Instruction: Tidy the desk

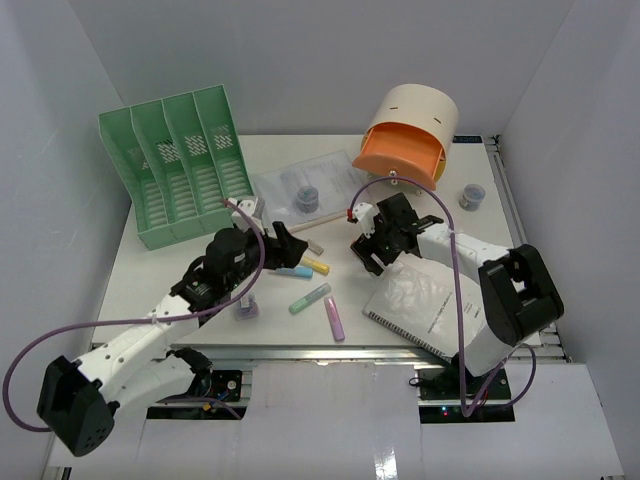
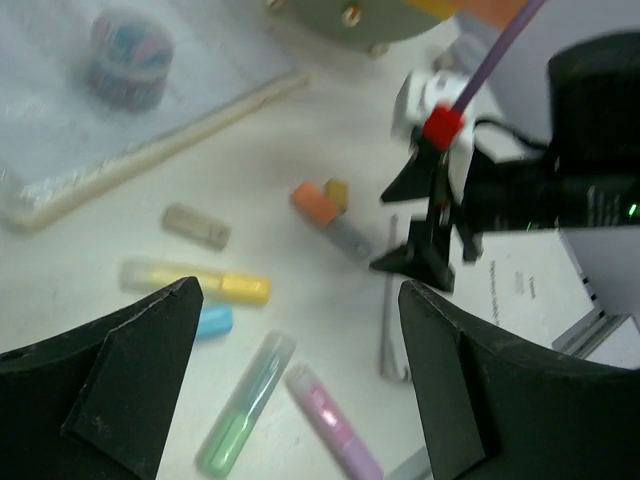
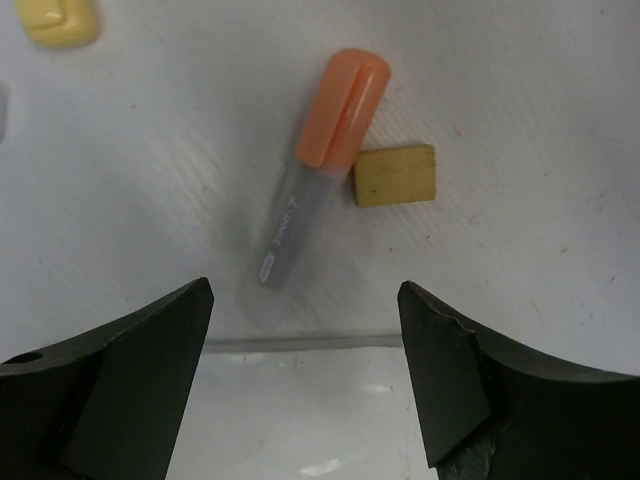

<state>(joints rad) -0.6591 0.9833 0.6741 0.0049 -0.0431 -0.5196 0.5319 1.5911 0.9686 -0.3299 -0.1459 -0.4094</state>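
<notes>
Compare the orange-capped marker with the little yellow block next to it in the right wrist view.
Shape: the marker is long and slim with a rounded end; the block is a short rectangle.
Colour: the marker has an orange cap on a clear greyish barrel; the block is plain mustard yellow.
Pose: the marker lies slanted, while the block lies nearly level.
Both lie flat on the white desk, the block right beside the marker's cap.

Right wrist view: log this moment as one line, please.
right hand open above orange-capped highlighter | yellow block beside it | left hand open, empty | desk cluttered
</notes>
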